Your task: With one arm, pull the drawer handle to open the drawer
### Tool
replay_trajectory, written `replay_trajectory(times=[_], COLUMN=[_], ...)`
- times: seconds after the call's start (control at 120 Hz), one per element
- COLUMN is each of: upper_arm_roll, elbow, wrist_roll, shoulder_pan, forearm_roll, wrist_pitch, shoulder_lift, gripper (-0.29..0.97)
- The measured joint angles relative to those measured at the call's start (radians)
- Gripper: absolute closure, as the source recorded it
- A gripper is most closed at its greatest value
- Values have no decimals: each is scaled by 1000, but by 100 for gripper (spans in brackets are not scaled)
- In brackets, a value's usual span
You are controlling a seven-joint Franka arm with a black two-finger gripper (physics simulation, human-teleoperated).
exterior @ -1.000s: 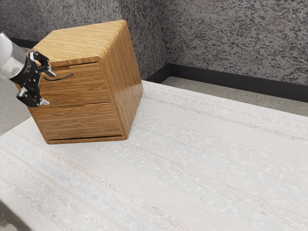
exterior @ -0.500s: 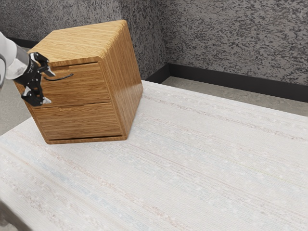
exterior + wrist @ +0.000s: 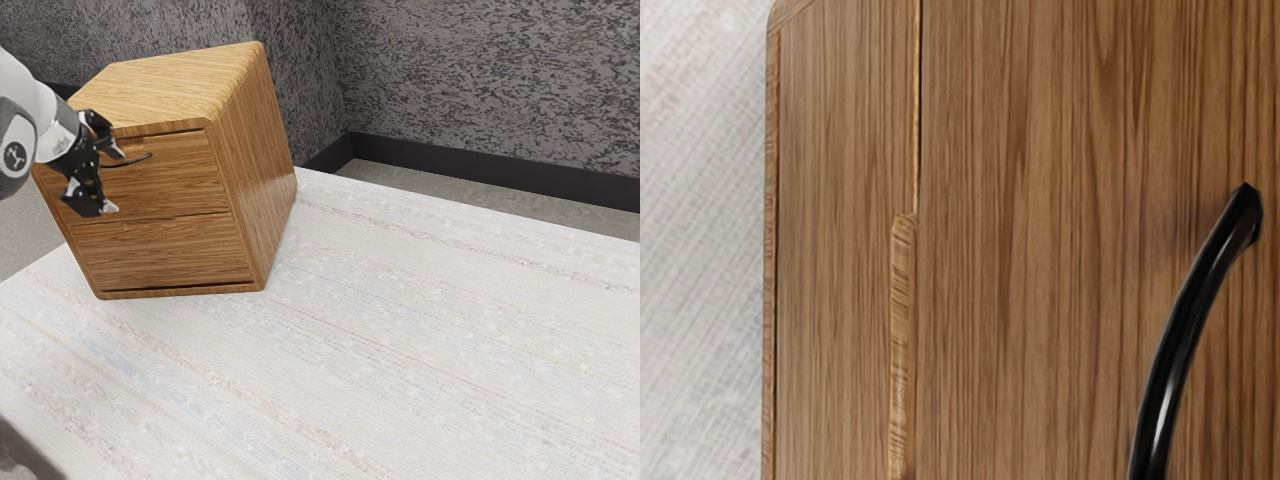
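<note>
Cabinet: light oak-look wood with strong straight grain and a rounded front edge on its top. It stands on the table at the far corner toward the exterior view's left, turned at an angle.

It has two stacked drawers. The upper drawer carries the handle, a thin black bar, slightly bowed, running horizontally across the front toward its upper part. The lower drawer has a plain front. The upper front sits level with the lower one in the exterior view, with a dark thin gap under the cabinet top.

Gripper: black, in from the exterior view's left and right up at the upper drawer front. The fingers are spread apart, one above the other. The top one sits at the handle's end toward the exterior view's left, the lower one near the bottom edge of that drawer. Nothing is clamped. I can't tell whether the top finger actually touches the bar.

Wrist view: upper drawer grain close up. The handle shows as a glossy black curved bar with a rounded end, standing off the wood. A seam with a small step runs along the panel, with the pale woven-look table beyond the cabinet edge.

Writing: there is one small round dark mark on the arm, too small to read.

Background: rough grey wall and black skirting.
</note>
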Motion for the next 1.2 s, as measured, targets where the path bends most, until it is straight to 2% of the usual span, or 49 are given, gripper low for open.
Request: replay_trajectory(times=[0.317,0.517,0.683,1.2], upper_arm_roll=[3,9,-6,-231], elbow=[-22,-146,-278,-493], wrist_roll=[-9,-14,-18,-25], shoulder_pan=[-3,-15,-5,228], forearm_roll=[-8,-10,-2,0], wrist_pitch=[25,43,69,88], shoulder_lift=[22,-89,-224,-447], gripper=[0,0,0,0])
